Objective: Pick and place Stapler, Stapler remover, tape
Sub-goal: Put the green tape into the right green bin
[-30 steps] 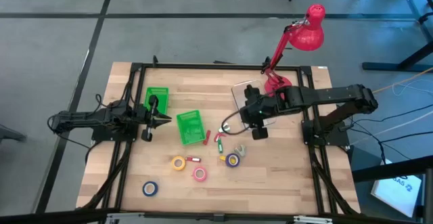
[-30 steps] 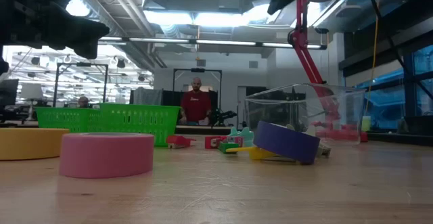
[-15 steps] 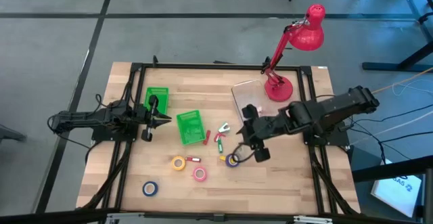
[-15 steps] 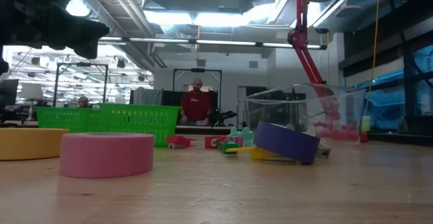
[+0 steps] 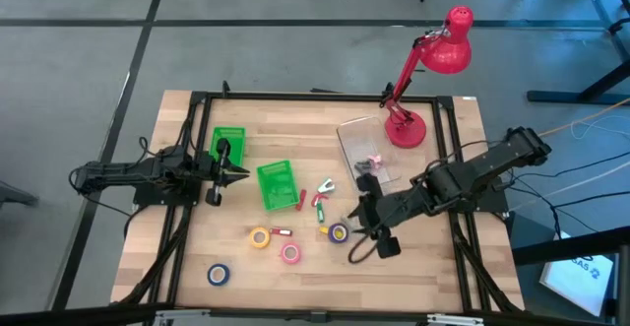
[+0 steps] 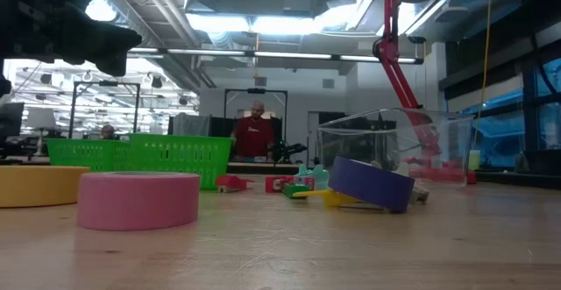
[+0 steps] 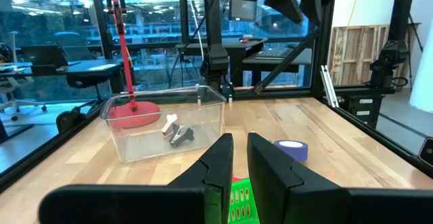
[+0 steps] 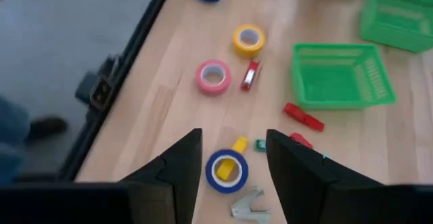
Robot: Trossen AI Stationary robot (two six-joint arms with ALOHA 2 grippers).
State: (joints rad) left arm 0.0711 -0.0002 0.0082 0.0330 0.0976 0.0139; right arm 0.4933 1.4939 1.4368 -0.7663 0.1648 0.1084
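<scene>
From above, the right gripper (image 5: 362,211) hangs over the middle of the wooden table (image 5: 433,267), its fingers spread with nothing between them. A blue tape roll with a yellow piece inside (image 5: 339,232) lies just beside the jaws, on the side away from the clear box (image 5: 362,149). A yellow roll (image 5: 260,236), a pink roll (image 5: 290,253) and a second blue roll (image 5: 219,274) lie farther from those jaws, toward the left arm's half of the table. The left gripper (image 5: 236,174) waits between two green baskets (image 5: 277,184), its jaws nearly together and empty.

At table height, the pink roll (image 6: 138,199) and the yellow roll (image 6: 39,186) stand close to the camera. The blue roll (image 6: 372,183) leans tilted beyond them. Only the left gripper's jaws show here.

In the left wrist view, the left fingers (image 7: 218,164) stand close with only a narrow gap, holding nothing. The clear box (image 7: 166,128) sits ahead of them, with a blue roll (image 7: 291,149) to one side.

In the right wrist view, the right fingers (image 8: 183,160) stand wide apart. The blue roll (image 8: 226,170) lies on the table in the gap between them, not gripped. The pink roll (image 8: 213,77) and yellow roll (image 8: 248,39) lie beyond.
</scene>
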